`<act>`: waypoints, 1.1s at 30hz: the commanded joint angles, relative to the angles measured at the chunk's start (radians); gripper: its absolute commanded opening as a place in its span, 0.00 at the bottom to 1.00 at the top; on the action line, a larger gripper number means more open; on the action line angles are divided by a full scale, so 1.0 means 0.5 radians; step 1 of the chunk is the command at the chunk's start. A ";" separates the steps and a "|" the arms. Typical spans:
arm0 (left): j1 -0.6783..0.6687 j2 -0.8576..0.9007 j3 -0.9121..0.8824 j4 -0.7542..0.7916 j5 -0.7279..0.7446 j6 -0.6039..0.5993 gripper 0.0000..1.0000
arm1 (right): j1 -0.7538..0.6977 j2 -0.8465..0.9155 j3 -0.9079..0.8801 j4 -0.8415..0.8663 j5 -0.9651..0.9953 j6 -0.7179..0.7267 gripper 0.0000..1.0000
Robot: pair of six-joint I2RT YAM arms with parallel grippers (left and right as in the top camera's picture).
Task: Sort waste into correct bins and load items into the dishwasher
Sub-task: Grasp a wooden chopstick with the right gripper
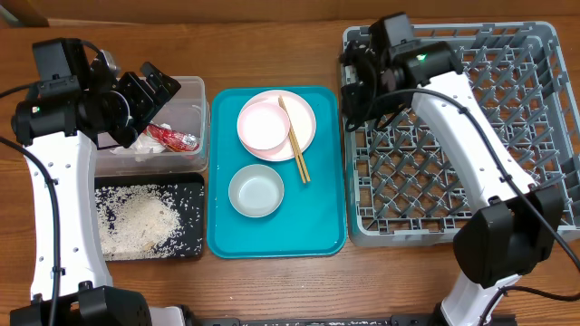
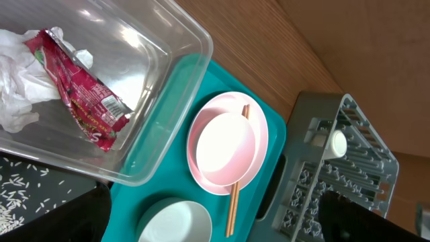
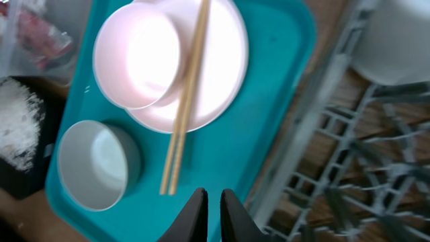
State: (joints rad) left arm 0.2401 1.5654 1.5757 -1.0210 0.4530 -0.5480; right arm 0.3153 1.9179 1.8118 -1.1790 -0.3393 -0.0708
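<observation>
A pink plate (image 1: 304, 127) on the teal tray carries a pale pink bowl (image 1: 263, 125) and wooden chopsticks (image 1: 294, 140). A second pale bowl (image 1: 256, 191) sits in front of them. The clear tub (image 1: 195, 113) holds the red-and-white wrapper (image 2: 80, 101) and the white napkin (image 2: 17, 81). The black tray (image 1: 190, 195) holds rice (image 1: 136, 217). A white cup (image 2: 336, 142) stands in the grey rack (image 1: 453, 145) near its left edge. My left gripper (image 1: 152, 89) is open and empty above the tub. My right gripper (image 3: 208, 202) is shut and empty, over the tray's right edge by the rack.
The teal tray (image 1: 317, 226) lies between the bins on the left and the rack on the right. The rack's upright pegs fill most of the right side. Bare wooden table (image 1: 272, 281) runs along the front.
</observation>
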 commanded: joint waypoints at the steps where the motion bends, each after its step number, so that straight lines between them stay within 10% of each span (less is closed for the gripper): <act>1: 0.004 0.007 0.033 0.003 0.014 0.003 1.00 | 0.025 -0.005 -0.036 -0.005 -0.124 0.155 0.10; 33: 0.004 0.007 0.033 0.003 0.014 0.003 1.00 | 0.611 0.089 -0.327 0.372 0.640 0.816 0.29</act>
State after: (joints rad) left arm 0.2401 1.5654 1.5753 -1.0206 0.4530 -0.5480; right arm 0.6170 1.9514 1.7027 -1.0298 -0.0368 0.3218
